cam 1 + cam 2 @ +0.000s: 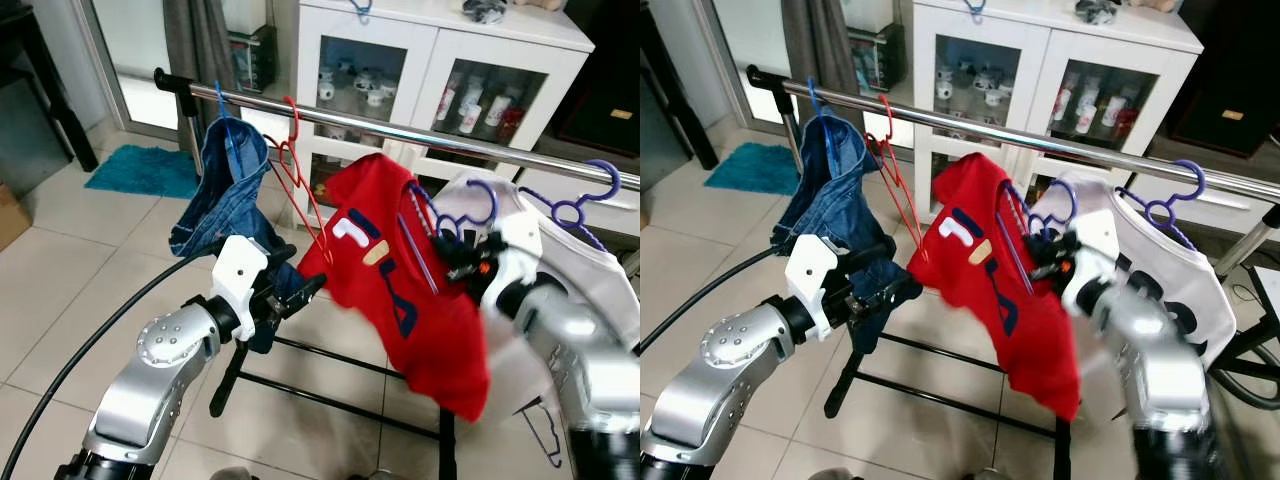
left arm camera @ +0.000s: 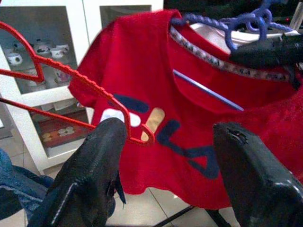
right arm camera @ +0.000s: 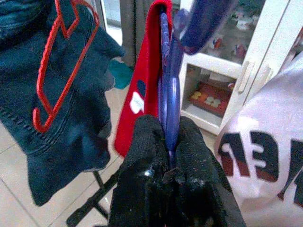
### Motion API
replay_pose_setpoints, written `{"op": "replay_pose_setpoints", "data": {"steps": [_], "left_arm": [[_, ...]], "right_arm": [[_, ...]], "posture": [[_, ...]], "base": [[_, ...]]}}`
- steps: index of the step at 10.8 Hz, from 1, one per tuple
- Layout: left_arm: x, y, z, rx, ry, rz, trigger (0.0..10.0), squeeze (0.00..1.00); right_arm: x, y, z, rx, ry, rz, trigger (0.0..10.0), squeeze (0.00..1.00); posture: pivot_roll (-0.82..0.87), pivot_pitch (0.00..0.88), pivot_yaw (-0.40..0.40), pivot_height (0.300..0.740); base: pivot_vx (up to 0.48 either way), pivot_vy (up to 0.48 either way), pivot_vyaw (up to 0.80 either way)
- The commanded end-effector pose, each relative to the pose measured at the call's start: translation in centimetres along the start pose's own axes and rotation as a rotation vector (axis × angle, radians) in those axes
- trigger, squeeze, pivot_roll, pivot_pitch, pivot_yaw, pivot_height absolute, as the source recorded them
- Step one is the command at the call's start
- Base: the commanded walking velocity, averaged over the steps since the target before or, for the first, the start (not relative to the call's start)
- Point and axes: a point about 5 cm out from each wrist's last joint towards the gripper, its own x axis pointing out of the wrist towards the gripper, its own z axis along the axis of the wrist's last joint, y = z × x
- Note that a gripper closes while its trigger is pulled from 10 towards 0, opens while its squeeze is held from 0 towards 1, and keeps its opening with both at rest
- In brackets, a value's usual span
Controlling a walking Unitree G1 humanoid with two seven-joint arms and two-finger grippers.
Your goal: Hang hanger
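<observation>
Silver-armed, the left tool (image 1: 300, 294) reaches forward with its fingers (image 2: 90, 175) spread wide and empty, just near of the bare red plastic hanger (image 1: 300, 190) hooked on the long steel rail (image 1: 400, 132). To the right, the right tool (image 3: 166, 156) is clamped tight on the purple plastic hanger (image 3: 168, 101) carrying the red printed T-shirt (image 1: 400, 290), beside the rail. Blue denim jeans (image 1: 225, 195) hang left, a white printed T-shirt (image 1: 1170, 290) right.

Bright even daylight, motion blur on the right arm (image 1: 570, 340).
</observation>
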Motion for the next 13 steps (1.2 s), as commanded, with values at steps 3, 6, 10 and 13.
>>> {"op": "replay_pose_setpoints", "data": {"steps": [3,6,10,13], "left_arm": [[0.5,1.0,0.4,0.002,-0.017,0.038,10.0,0.00],[-0.9,1.8,-0.3,-0.013,0.000,0.123,10.0,0.00],[0.3,1.8,0.2,-0.022,-0.027,0.073,10.0,0.00],[2.4,2.4,1.0,-0.059,-0.048,0.033,10.0,0.00]], "right_arm": [[-0.3,1.3,0.5,-0.022,0.001,-0.019,0.0,0.00],[-0.3,1.8,-0.2,-0.008,-0.011,-0.078,0.0,0.00],[-0.9,2.3,-0.2,0.036,-0.028,-0.156,0.0,0.00],[-0.1,3.2,0.9,-0.005,-0.049,-0.103,0.0,0.00]], "posture": [[0.04,0.000,-0.065,0.740],[0.06,0.000,-0.079,0.740],[0.06,0.000,-0.051,0.740],[0.06,0.000,-0.073,0.740]], "base": [[-0.171,0.000,0.00],[-0.256,0.000,0.00],[-0.065,0.000,0.00],[0.000,0.000,0.00]]}}
